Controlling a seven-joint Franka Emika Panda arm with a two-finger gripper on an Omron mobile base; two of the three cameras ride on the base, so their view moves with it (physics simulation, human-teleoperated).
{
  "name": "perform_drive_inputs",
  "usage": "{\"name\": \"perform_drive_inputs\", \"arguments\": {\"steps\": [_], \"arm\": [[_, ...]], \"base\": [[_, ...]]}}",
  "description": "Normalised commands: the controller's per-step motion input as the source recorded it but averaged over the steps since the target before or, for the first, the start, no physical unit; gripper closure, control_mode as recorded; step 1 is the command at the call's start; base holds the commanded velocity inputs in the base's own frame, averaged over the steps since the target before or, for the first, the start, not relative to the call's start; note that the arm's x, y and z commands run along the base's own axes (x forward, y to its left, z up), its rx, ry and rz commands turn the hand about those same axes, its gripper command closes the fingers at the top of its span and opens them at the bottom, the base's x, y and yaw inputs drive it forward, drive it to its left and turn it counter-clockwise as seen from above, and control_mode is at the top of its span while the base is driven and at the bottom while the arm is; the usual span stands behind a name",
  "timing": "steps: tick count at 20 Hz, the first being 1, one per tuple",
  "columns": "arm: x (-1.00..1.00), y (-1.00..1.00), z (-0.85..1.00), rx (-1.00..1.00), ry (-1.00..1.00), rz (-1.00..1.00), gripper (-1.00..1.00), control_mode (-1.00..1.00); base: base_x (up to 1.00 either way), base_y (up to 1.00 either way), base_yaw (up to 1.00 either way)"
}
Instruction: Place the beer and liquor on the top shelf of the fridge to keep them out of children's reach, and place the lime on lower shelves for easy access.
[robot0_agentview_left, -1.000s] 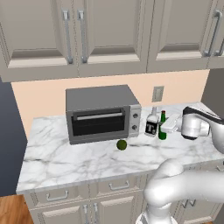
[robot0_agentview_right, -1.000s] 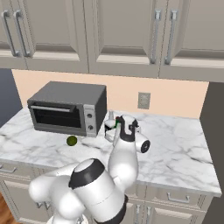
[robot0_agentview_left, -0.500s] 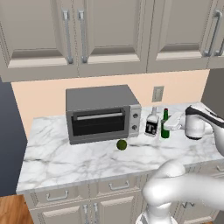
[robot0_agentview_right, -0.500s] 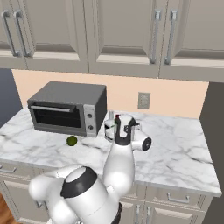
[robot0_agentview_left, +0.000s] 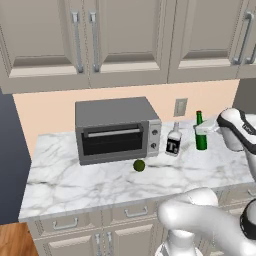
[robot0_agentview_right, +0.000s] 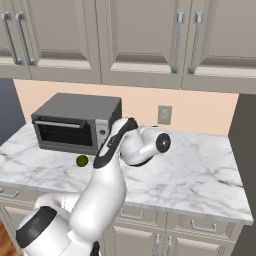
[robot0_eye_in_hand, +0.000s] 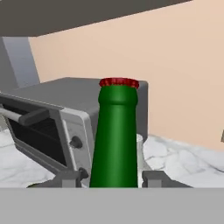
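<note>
Right now your gripper (robot0_eye_in_hand: 115, 178) has the beer (robot0_eye_in_hand: 116, 135) upright between its fingers (robot0_eye_in_hand: 70, 178), closed on its neck, near the counter's (robot0_agentview_left: 100, 182) back edge. Liquor (robot0_agentview_left: 173, 143) stands beside the toaster oven (robot0_agentview_left: 116, 129); the lime (robot0_agentview_left: 139, 165) lies before it.

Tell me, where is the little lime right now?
In the left base view the lime lies on the marble counter, just before the toaster oven's right front corner, left of the liquor.
</note>
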Motion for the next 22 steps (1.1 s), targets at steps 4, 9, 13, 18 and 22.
{"name": "perform_drive_inputs", "arguments": {"steps": [4, 9, 13, 18, 22], "arm": [[-0.9, 0.52, 0.6, -0.03, 0.0, -0.12, 1.0, -1.0], [-0.79, 0.86, 0.51, 0.0, 0.0, -0.12, 1.0, -1.0], [-0.61, 0.93, 0.33, -0.01, 0.0, -0.17, 1.0, -1.0], [-0.49, 0.83, 0.45, -0.05, 0.0, -0.14, 1.0, -1.0], [-0.34, 0.53, 0.55, -0.01, 0.02, -0.11, 1.0, -1.0]], "base": [[0.0, 0.0, 0.0], [0.0, 0.0, 0.0], [0.0, 0.0, 0.0], [0.0, 0.0, 0.0], [0.0, 0.0, 0.0]]}}
